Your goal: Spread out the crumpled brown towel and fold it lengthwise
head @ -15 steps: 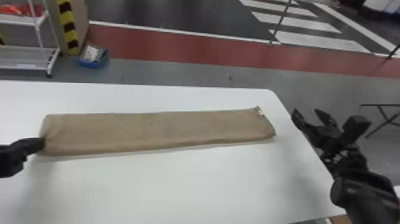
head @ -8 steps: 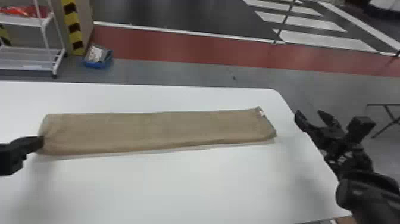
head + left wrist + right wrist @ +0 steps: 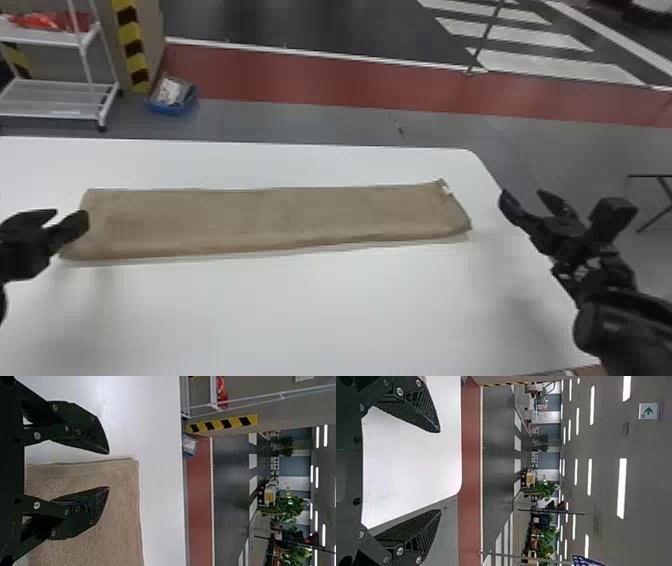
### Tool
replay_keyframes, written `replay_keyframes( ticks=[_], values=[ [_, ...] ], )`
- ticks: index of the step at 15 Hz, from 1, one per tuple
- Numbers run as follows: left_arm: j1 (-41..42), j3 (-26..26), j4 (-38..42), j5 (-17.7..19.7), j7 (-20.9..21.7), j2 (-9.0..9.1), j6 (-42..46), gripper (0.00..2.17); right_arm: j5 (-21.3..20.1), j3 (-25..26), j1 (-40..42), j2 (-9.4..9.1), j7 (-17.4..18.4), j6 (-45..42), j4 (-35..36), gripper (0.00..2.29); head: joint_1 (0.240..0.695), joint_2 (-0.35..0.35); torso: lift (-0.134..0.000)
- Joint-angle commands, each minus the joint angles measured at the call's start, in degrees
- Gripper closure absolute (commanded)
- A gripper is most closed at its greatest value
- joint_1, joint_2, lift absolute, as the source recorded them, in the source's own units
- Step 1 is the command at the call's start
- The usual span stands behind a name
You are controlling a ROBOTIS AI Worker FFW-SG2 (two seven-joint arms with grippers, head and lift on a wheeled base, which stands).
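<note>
With the towel's middle as hub and twelve pointing away from the robot, the widest passage runs from four through six to eight o'clock, over the smooth white tabletop (image 3: 320,310). A narrower lane lies from eleven to one, between the flat brown cloth towel (image 3: 280,215) and the table's far edge. At nine the black two-fingered left gripper (image 3: 71,214) obstructs the towel's end, fingers parted. At three, the black two-fingered right gripper (image 3: 523,193) blocks the table's side edge, fingers apart; a strip of tabletop separates it from the towel. Its arm bars the way towards four.
</note>
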State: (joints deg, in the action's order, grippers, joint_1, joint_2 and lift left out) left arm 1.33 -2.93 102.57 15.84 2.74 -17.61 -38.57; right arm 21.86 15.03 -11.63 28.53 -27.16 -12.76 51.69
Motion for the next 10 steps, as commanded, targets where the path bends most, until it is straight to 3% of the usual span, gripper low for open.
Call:
replay_keyframes(
  ticks=[1,5,9,10],
  values=[
    [0.8,-0.1,0.4,0.1,-0.2,-0.24,2.0,0.06,0.2,0.2,-0.4,0.21,-1.5,1.5,0.9,0.19,0.695,-0.229,-0.124],
    [-0.5,-0.5,-0.3,-0.4,-0.5,-0.32,2.0,0.06,-1.9,-0.7,-5.0,0.82,-8.4,11.1,1.0,0.19,0.695,-0.203,-0.124],
    [-5.4,0.3,-3.2,-0.1,-1.9,0.03,0.3,0.06,-12.2,-4.9,-13.7,0.56,-13.5,26.1,0.2,0.17,0.695,-0.168,-0.124],
    [-7.0,0.6,-4.0,0.1,-1.9,0.03,-2.9,0.06,-12.7,-6.1,-14.4,0.56,-13.6,27.8,0.2,0.17,0.695,-0.148,-0.124]
  ],
)
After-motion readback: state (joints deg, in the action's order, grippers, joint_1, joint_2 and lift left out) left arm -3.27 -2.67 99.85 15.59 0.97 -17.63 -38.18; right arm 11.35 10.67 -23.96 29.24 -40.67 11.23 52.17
